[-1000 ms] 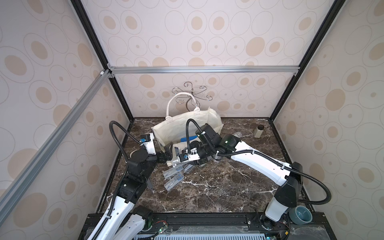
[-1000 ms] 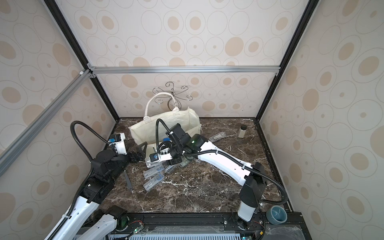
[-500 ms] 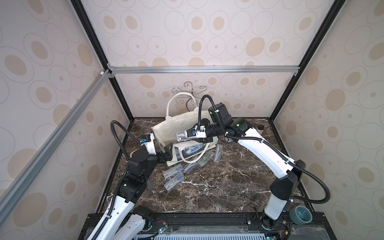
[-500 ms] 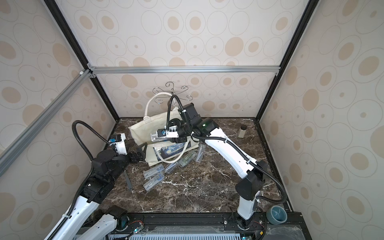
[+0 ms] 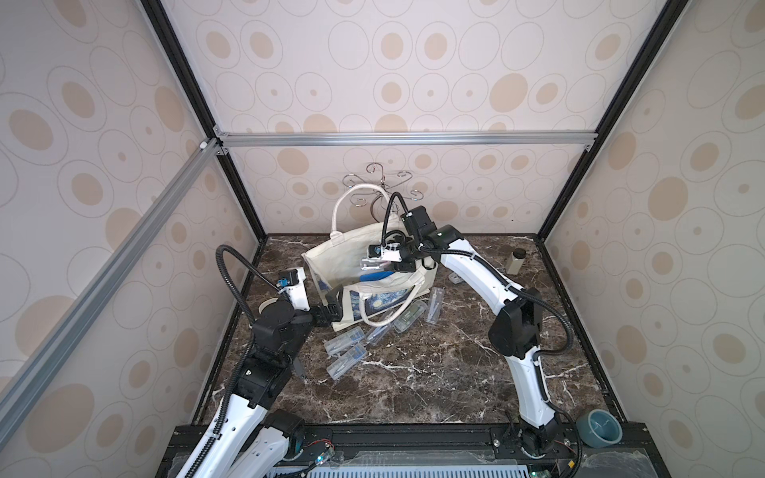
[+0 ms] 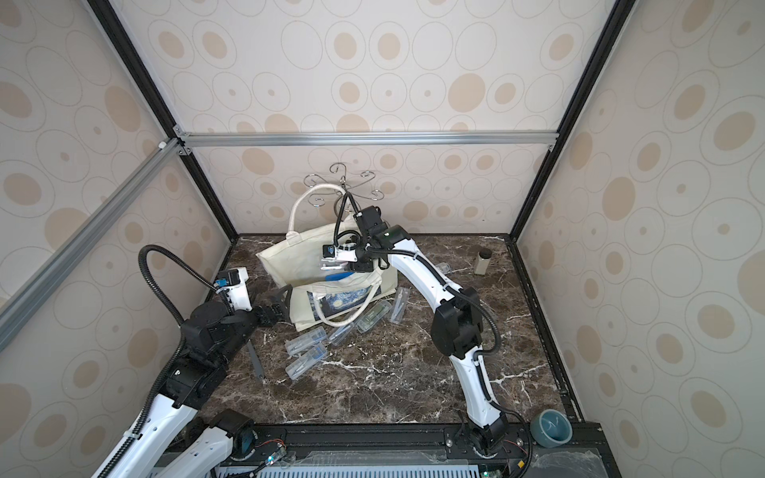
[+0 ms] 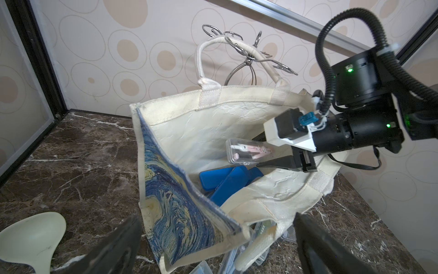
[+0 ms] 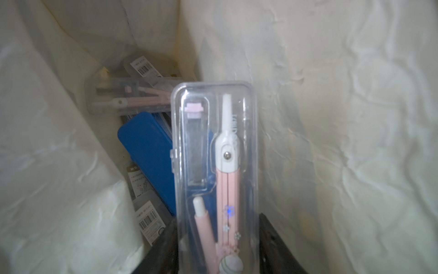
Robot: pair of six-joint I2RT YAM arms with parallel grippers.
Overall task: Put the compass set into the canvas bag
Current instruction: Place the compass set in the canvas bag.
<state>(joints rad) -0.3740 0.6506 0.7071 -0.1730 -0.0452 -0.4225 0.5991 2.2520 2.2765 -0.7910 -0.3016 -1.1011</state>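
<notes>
The right gripper (image 7: 260,151) pinches the compass set (image 8: 214,166) end-first inside the canvas bag (image 7: 213,123), seemingly for release, while the left gripper (image 5: 332,309) gapes at its 8 o'clock corner.

beige walls (image 5: 414,62) printed with ovals and rings are enclosing a dark brown, white-veined marble desk (image 5: 414,385); black corner posts (image 5: 182,74) and silver aluminium rails (image 5: 405,138) are framing the booth, and even soft light is falling throughout.

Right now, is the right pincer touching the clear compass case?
Touching. The right wrist view shows the right pincer closed on the compass case, one dark finger against each long side, inside the canvas bag.
</notes>
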